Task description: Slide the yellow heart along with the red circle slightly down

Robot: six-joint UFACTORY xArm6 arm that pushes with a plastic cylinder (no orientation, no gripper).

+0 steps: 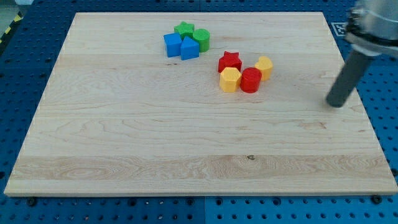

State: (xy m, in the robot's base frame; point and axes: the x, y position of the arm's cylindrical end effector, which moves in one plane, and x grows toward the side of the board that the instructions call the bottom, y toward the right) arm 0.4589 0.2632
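Note:
The yellow heart (264,66) lies right of the board's middle, near the view's top. The red circle (250,80) touches it on its lower left. A yellow hexagon (229,79) sits against the red circle's left side, and a red star (229,61) sits just above the hexagon. My tip (336,104) is at the view's right, well to the right of and slightly below the red circle, apart from all blocks.
A second cluster lies at the view's upper middle: a blue cube (172,45), a blue triangle, a green star (184,30) and a green circle (201,39). The wooden board (124,137) rests on a blue perforated table.

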